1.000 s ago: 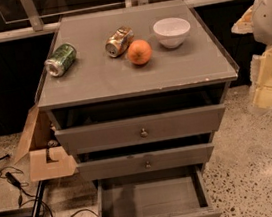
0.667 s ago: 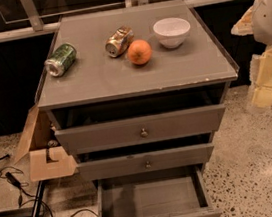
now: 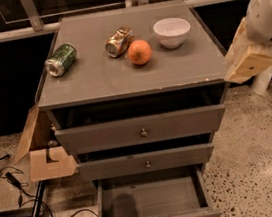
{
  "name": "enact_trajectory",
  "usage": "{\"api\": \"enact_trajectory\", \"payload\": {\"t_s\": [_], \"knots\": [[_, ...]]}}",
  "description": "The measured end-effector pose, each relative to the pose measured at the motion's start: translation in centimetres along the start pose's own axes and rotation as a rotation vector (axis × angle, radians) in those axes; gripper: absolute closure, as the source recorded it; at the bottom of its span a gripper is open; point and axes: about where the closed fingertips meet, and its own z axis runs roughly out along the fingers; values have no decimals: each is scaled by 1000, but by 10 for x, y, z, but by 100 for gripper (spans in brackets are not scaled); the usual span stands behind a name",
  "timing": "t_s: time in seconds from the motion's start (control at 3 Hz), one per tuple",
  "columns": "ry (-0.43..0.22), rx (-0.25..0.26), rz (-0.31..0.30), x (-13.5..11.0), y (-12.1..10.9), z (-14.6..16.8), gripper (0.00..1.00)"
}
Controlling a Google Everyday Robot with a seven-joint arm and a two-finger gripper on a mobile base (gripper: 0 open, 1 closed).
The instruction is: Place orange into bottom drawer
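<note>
The orange (image 3: 139,52) sits on top of the grey cabinet (image 3: 97,80), between a gold-brown dented can (image 3: 119,41) and a white bowl (image 3: 172,31). The bottom drawer (image 3: 153,200) is pulled out the farthest, and its tray holds nothing. My gripper (image 3: 248,60) hangs at the right edge of the view, beside the cabinet's top right corner. It is to the right of the orange, apart from it, and holds nothing that I can see.
A green can (image 3: 61,59) lies on its side at the cabinet top's left. The top (image 3: 140,129) and middle (image 3: 146,161) drawers stand slightly open. A cardboard box (image 3: 44,153) and cables (image 3: 15,185) lie on the floor at the left.
My gripper has partly closed and moved a little left, closer to the cabinet's top right corner. The orange, cans, bowl and drawers have not moved.
</note>
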Motion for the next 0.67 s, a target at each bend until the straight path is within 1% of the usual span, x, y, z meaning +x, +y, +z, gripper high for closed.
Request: {"api": "enact_trajectory", "payload": {"t_s": [0.33, 0.67], "knots": [[-87, 72, 36, -17, -21, 22, 85], [-207, 118, 23, -47, -46, 60, 100]]}}
